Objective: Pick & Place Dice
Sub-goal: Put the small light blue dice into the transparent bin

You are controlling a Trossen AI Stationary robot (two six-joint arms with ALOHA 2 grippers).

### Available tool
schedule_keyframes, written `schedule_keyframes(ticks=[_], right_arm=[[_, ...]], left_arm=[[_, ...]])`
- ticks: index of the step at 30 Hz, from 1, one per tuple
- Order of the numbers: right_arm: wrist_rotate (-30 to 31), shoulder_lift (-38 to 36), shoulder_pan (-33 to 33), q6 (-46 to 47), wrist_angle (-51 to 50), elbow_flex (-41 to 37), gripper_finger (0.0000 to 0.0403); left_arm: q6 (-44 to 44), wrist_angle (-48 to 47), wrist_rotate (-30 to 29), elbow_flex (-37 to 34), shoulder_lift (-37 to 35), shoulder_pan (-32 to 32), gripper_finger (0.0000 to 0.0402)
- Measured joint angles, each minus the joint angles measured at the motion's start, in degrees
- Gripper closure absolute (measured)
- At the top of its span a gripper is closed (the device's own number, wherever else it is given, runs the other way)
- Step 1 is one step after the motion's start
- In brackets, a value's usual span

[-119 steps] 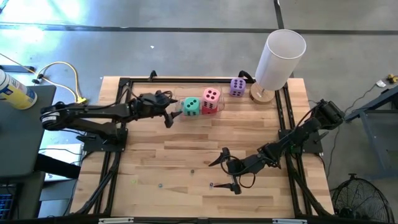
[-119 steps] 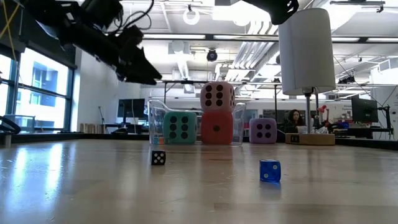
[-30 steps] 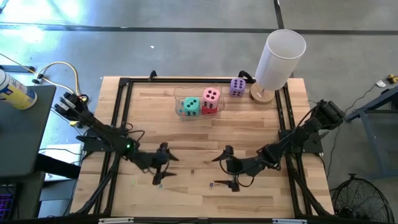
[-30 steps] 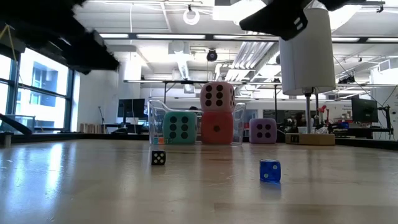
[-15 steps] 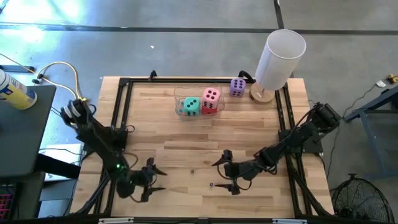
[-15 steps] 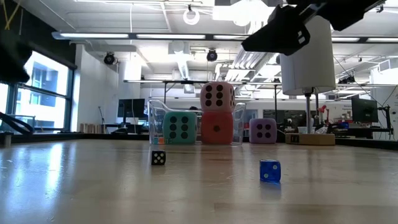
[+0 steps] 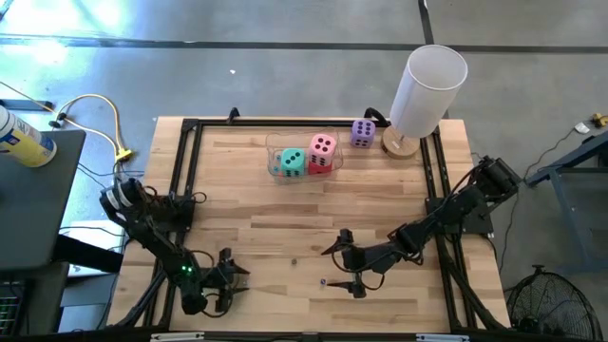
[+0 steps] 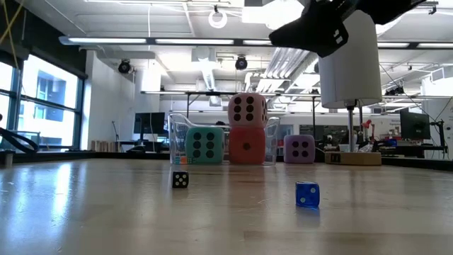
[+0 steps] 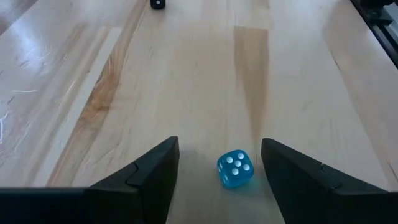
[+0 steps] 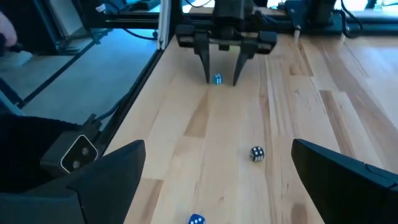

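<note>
Left fingers: you have the left gripper's (image 7: 237, 278) fingers (image 9: 153, 175) spread apart and gripping nothing; a small pale-blue die (image 9: 235, 169) sits on the wood in the gap, touching neither finger.
Right fingers: the right gripper's (image 7: 339, 268) fingers (image 10: 112, 164) are spread wide and empty.
Left gripper position: low over the desk (image 7: 247, 209), near its front edge and toward the front-left corner, pointing along the front edge at the right gripper.
Right gripper position: near the front edge, a little right of the middle, facing your left gripper across bare wood.
Teal-green die: your teal-green die (image 7: 291, 162) is inside a clear container (image 7: 273, 152) near the middle of the far edge, resting on the container's floor.
Red die: the red die (image 8: 246, 146) stands in the same container, just beside the teal-green die.
Pink die: the pink die (image 7: 322, 146) is stacked on top of the red die, six pips facing the low camera.
Purple die: the purple die (image 7: 362, 132) stands on the desk outside the container, near the far-right corner.
White cylinder: a tall white cylinder (image 7: 427, 90) stands on a wooden base (image 7: 398, 146) at the far-right corner, just beside the purple die.
Other small dice: a black die (image 8: 180, 180) and a blue die (image 8: 306, 194) lie apart on the front half of the desk, both loose.
</note>
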Motion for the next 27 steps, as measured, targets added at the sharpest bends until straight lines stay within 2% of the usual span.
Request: schedule_keyframes(ticks=[11,19,24,27], right_arm=[[-0.5,0.0,0.0,-1.5,0.6,0.0,0.0007],[-3.5,0.0,0.2,-1.4,0.4,0.0,0.0007],[-3.4,0.0,0.2,-0.7,0.5,0.0,0.0007],[-3.4,0.0,0.2,0.6,0.5,0.0,0.0007]], left_arm=[[-7.7,-0.2,-1.2,0.0,4.4,-3.1,0.0181],[-1.7,-2.0,-3.2,0.1,4.7,-5.4,0.0182],[-1.9,-3.4,-3.0,0.1,5.1,-5.0,0.0184],[-2.0,-3.5,-2.8,0.1,6.5,-5.0,0.0199]])
